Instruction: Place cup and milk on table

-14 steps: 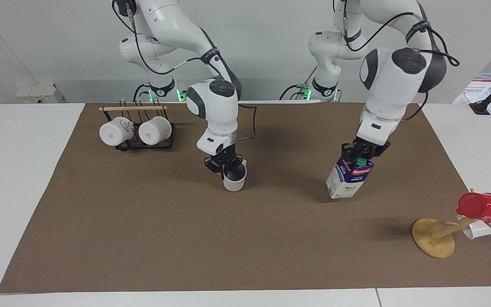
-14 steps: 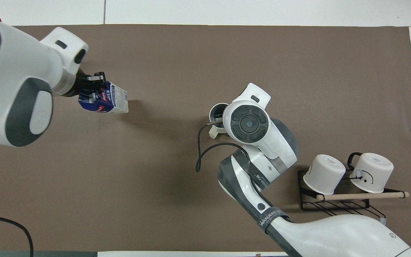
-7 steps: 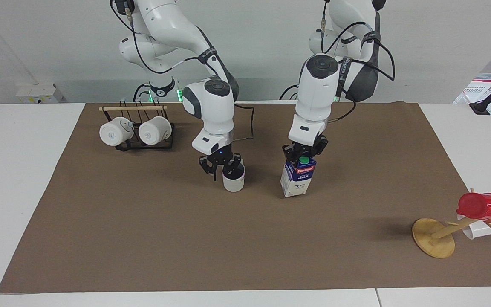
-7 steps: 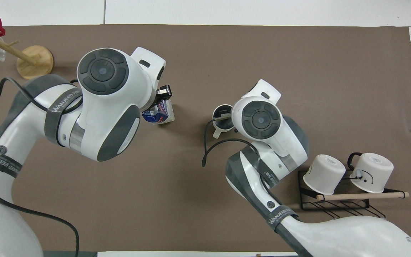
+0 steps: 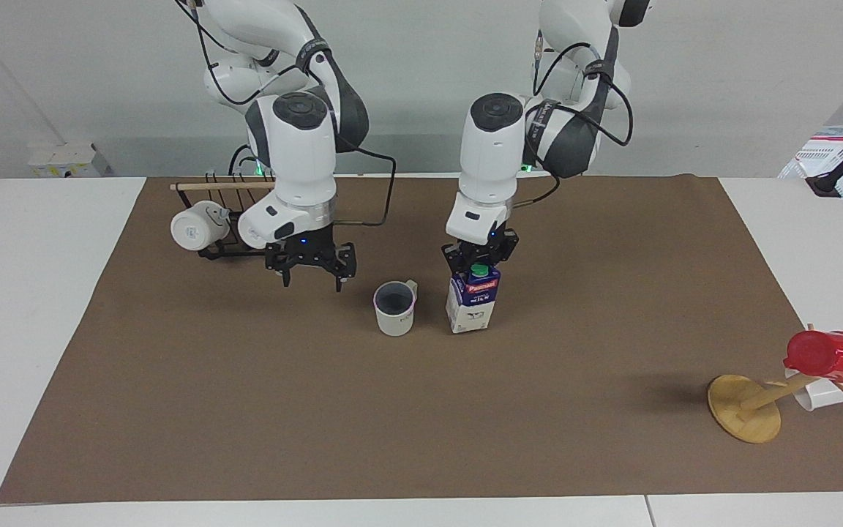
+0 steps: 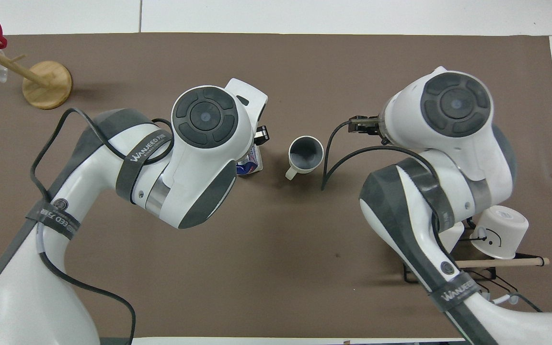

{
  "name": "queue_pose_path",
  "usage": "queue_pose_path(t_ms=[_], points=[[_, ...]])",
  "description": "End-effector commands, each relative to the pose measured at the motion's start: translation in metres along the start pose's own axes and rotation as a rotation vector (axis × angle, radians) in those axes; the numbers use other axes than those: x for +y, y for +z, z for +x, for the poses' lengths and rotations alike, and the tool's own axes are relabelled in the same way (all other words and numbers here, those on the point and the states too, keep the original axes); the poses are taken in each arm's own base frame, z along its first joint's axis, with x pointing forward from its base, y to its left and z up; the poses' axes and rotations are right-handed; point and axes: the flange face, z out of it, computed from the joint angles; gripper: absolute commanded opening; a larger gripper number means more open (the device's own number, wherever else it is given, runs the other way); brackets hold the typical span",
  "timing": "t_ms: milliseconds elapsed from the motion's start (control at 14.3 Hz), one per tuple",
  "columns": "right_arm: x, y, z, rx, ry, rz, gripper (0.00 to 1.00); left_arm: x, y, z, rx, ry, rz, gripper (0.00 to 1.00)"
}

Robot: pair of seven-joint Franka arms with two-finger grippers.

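In the facing view, the right gripper had let go of the cup within the last second and drawn up and off toward the right arm's end of the table; it hung over the mat with its fingers spread wide and nothing between them. The cup stood upright and alone near the middle of the table, so its half of the job looked done. The left gripper had brought the milk in from the left arm's end, was still carrying it toward the cup, and was closed on its top around the green cap. Only setting it down and the release seemed to remain.

In the overhead view, the cup showed a grey-blue inside, an off-white rim and a small handle turned toward the robots. The milk was mostly hidden under the left arm, a strip of blue, red and white showing. The right gripper had drawn back from the cup and was not touching it.
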Motion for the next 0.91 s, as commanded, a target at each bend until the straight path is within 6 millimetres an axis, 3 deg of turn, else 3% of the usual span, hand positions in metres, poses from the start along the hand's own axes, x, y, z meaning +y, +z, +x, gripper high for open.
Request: queue_pose_path(t_ms=[0, 280, 561, 631, 701, 771, 841], points=[[0.042, -0.025, 0.015, -0.036, 0.001, 0.024, 1.00, 0.022, 0.004, -0.002, 0.031, 0.013, 0.002, 0.00], [0.117, -0.074, 0.016, -0.070, 0.000, 0.074, 1.00, 0.039, 0.012, -0.014, 0.042, 0.029, 0.015, 0.00], [0.170, -0.134, 0.017, -0.129, 0.007, 0.062, 1.00, 0.039, 0.010, -0.013, 0.062, 0.040, 0.021, 0.00], [0.185, -0.147, 0.016, -0.142, -0.010, 0.051, 1.00, 0.040, 0.009, -0.011, 0.073, 0.039, 0.007, 0.18], [0.198, -0.157, 0.016, -0.151, -0.019, 0.046, 1.00, 0.041, 0.009, -0.009, 0.086, 0.038, -0.010, 0.69], [0.206, -0.170, 0.016, -0.162, -0.013, 0.040, 1.00, 0.041, 0.010, -0.009, 0.090, 0.041, -0.014, 1.00], [0.211, -0.169, 0.021, -0.185, -0.003, 0.038, 1.00, 0.041, 0.010, -0.009, 0.089, 0.040, -0.015, 1.00]])
